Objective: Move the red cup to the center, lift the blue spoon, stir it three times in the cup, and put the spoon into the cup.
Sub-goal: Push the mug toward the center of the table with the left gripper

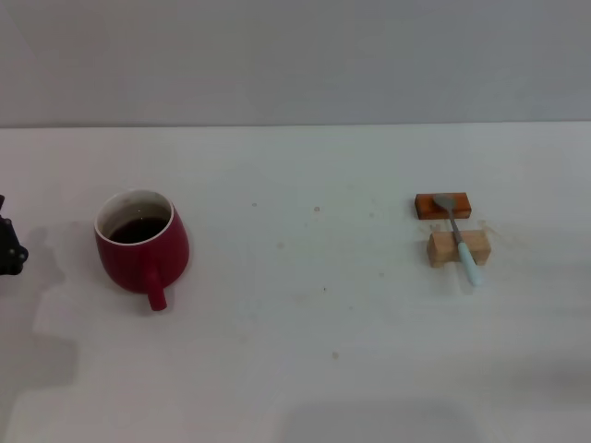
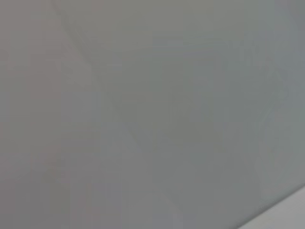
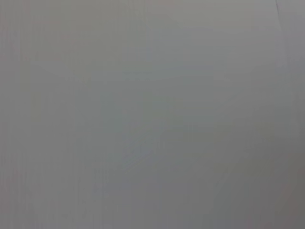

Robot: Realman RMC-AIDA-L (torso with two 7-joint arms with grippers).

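**Cup and spoon at rest, left hand at the worktop's edge**

The red cup (image 1: pixel 141 247) stands upright on the left part of the white worktop (image 1: pixel 305 314), its loop handle pointing toward the robot and dark liquid visible inside the white inner rim. Well apart from it, on the right, the blue spoon (image 1: pixel 460 240) lies across two small supports: its silver bowl rests on the orange-brown block (image 1: pixel 442 205), its neck crosses the wooden block (image 1: pixel 458 248) just nearer the robot, and its pale blue handle slopes down past that block to the worktop. Nothing touches cup or spoon.

Only a dark sliver of the left hand (image 1: pixel 9 247) shows at the left edge of the head view, near the cup but clear of it; whether its fingers are apart or together cannot be told. The right hand is out of sight. Both wrist views show only a plain grey surface.
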